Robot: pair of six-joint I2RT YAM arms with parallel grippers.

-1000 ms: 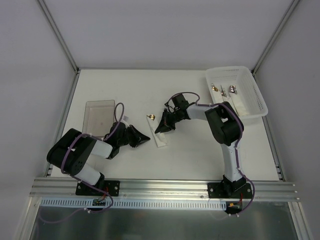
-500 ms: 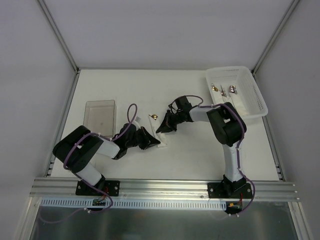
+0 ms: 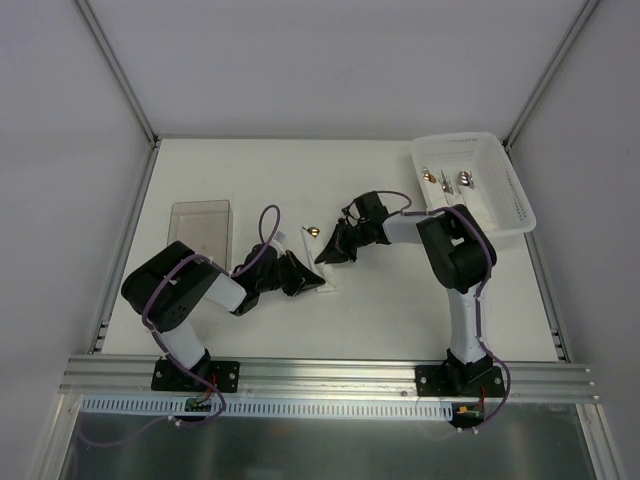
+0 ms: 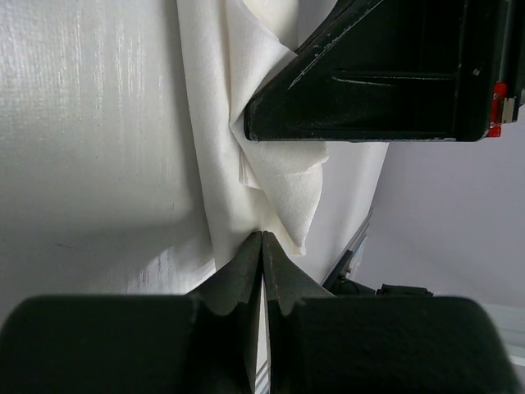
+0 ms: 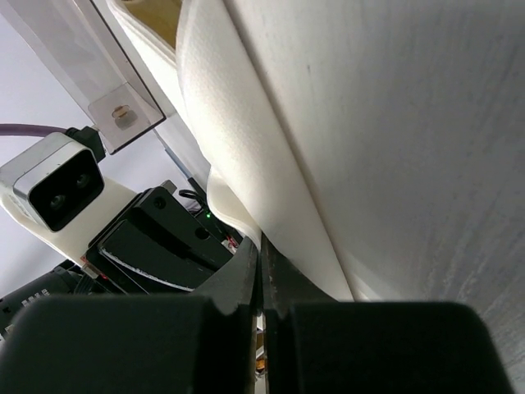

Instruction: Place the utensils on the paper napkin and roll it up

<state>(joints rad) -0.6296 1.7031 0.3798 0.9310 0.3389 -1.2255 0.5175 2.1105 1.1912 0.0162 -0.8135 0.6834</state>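
We find a white table [image 3: 400,310] enclosed by pale walls. Two black-and-white arms are mounted at its near edge. The left arm [image 3: 175,300] and the right arm [image 3: 455,250] both reach inward and meet near the table's centre.

A white slotted plastic basket [image 3: 515,195] stands at the far right corner. A clear plastic tray [image 3: 200,230] lies to the left, well apart from the basket.

The paper napkin [image 3: 325,284] lies near the centre between the two arms. The wrist views show it partly rolled into a long white fold [image 4: 279,164] [image 5: 238,123].

The left gripper [image 3: 302,279] is at the napkin's near side. Its jaws are closed together, and the tips [image 4: 262,235] touch the paper's gathered edge. We cannot tell whether any ply is caught between them. The right gripper [image 3: 332,252] faces it from the other side, just beside it. Its jaws are likewise pressed together, and the tips [image 5: 261,240] sit against the edge of the roll. Again we cannot confirm any paper held.

One copper-headed utensil [image 3: 313,231] shows at the napkin's far end, just beside the right gripper. Three more utensils [image 3: 447,180] lie inside the basket, well apart from the napkin.
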